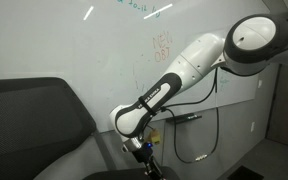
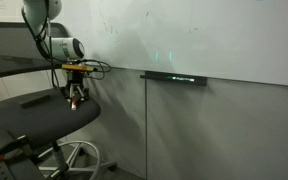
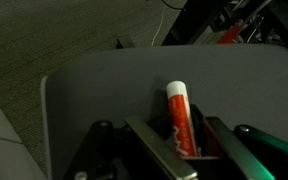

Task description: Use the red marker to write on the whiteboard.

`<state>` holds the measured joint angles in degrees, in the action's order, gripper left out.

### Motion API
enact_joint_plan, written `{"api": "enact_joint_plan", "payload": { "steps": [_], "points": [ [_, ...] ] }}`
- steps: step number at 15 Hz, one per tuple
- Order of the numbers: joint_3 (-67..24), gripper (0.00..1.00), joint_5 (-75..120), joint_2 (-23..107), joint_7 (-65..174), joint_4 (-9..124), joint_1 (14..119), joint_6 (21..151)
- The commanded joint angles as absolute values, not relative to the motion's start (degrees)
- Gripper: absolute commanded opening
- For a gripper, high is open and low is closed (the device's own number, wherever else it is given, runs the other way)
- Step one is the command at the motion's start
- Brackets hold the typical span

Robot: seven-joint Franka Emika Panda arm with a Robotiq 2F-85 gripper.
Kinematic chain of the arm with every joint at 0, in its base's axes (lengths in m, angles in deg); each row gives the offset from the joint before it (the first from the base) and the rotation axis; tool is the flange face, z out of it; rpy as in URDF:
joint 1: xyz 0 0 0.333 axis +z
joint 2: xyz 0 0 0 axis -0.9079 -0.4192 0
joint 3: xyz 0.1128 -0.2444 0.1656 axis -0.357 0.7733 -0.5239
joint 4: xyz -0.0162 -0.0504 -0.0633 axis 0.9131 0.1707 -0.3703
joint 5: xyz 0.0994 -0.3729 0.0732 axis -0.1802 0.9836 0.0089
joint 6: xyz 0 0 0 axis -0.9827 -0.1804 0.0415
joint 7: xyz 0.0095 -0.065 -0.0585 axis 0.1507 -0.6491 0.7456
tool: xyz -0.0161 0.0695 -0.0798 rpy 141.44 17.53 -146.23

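The two-finger black gripper (image 3: 179, 130) enters from the lower edge of the wrist view. Its jaws are clamped on the red cylindrical marker with a white end (image 3: 178, 115). The marker lies lengthwise between the fingers, with the white end pointing towards the frame centre.

Directly beyond the marker is the grey padded seat of the dark office chair (image 3: 94, 100), which fills the middle of this view. Dark carpeted floor (image 3: 54, 30) occupies the upper left.

In both exterior views the gripper (image 1: 139, 150) (image 2: 75, 98) points down, just above the chair (image 1: 29, 105) (image 2: 34, 118). It sits at lower centre in one frame and at centre left in the other. The white robot arm with black joints (image 1: 189, 65) (image 2: 59, 45) runs up and away from it.

The very large glossy white whiteboard (image 1: 84, 50) (image 2: 214, 35) stands behind the arm and covers the upper part of both exterior views.

- Surface: reflective, with a soft glare.
- Markings: faint orange scribbles (image 1: 162, 45) at upper centre, faint blue scribbles (image 1: 144, 8) along the top edge, and a faint green mark (image 2: 167, 57) near the lower edge.
- Lower edge: a short dark tray (image 2: 174, 77) sits on it.

The gripper and marker are well apart from the board surface. A grey wall panel (image 2: 214, 130) lies below the board.
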<state>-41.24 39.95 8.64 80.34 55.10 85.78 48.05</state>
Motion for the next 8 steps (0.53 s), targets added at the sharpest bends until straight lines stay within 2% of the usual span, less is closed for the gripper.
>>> {"api": "enact_joint_plan", "payload": {
  "steps": [1,8],
  "points": [
    [-41.2,0.06,40.2,6.6,81.3,48.2,88.9,41.5],
    [-41.6,0.06,38.2,5.3,80.4,44.0,90.8,34.9]
  ]
}}
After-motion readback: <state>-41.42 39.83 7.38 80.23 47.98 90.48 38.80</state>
